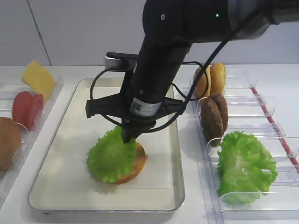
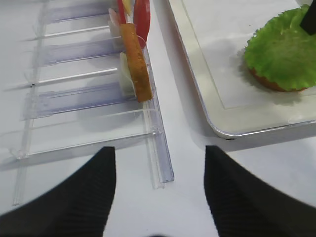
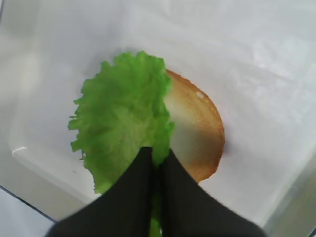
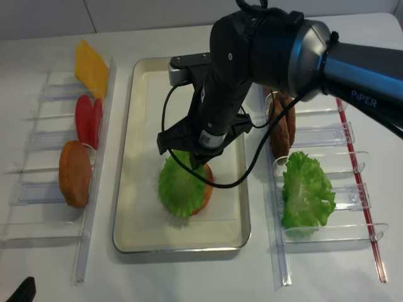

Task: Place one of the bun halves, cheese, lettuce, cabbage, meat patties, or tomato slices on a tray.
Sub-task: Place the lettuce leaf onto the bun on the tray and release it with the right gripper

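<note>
The round frilly lettuce (image 1: 111, 156) lies tilted over a bun half (image 1: 135, 168) on the cream tray (image 1: 65, 163). My right gripper (image 1: 127, 137) points straight down over them, shut on the leaf's far edge. In the right wrist view the black fingers (image 3: 133, 187) pinch the lettuce (image 3: 121, 116), and the bun's pale toasted face (image 3: 197, 133) shows beside it. My left gripper (image 2: 160, 168) hangs open and holds nothing, above the table in front of the left rack, clear of the tray (image 2: 212, 64).
The left rack holds cheese (image 1: 37, 78), tomato slices (image 1: 27, 108) and a bun half (image 1: 8, 142). On the right rack stand bun halves (image 1: 210, 79), meat patties (image 1: 214, 116) and a big ruffled green leaf bunch (image 1: 245, 165). The right arm's cable loops over the tray.
</note>
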